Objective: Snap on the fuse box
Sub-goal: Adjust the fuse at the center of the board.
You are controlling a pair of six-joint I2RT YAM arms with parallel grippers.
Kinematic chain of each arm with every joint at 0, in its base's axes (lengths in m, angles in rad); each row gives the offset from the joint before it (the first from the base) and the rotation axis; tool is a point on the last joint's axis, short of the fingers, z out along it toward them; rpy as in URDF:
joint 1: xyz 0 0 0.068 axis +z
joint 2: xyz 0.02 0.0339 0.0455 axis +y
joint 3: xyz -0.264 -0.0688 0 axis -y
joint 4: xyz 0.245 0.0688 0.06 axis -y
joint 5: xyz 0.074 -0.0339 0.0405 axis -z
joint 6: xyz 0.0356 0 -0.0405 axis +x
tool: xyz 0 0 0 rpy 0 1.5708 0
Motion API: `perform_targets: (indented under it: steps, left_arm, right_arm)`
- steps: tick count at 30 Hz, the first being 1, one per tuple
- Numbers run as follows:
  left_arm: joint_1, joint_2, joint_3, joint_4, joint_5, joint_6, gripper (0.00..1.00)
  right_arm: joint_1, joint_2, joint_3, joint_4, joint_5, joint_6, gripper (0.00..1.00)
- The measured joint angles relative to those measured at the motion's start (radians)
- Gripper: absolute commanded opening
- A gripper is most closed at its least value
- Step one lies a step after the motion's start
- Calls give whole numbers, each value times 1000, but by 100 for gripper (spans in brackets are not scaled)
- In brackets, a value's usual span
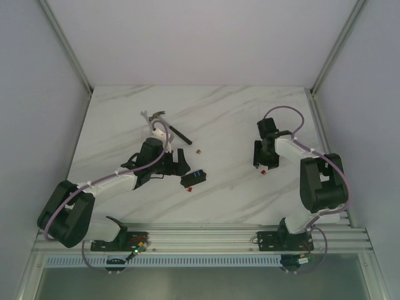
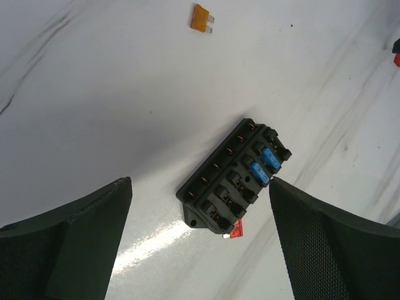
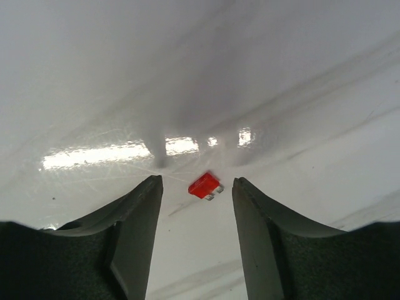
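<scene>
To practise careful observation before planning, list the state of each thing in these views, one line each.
fuse box: flat on the table, two blue fuses seated, other slots empty
left claw: open, holding nothing
right claw: open, fingers either side of the red fuse
red fuse: loose on table, ungripped
orange fuse: loose on table
hammer: lying on table

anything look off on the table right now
Yes: fuses lie loose on the table rather than in the fuse box, which holds only two blue fuses: an orange fuse apart, a red fuse at its corner.
</scene>
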Motion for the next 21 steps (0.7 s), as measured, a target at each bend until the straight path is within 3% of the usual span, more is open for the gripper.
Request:
perform_targets:
  steps: [7,21]
  left_arm:
    - [0,0,0,0,0,0,100]
    - [0,-15,0,-2,0,0,100]
  right_arm:
    - [-2,32,46,-27,-66,-99,66]
    - [-8,8,-15,-21,-169,-119,66]
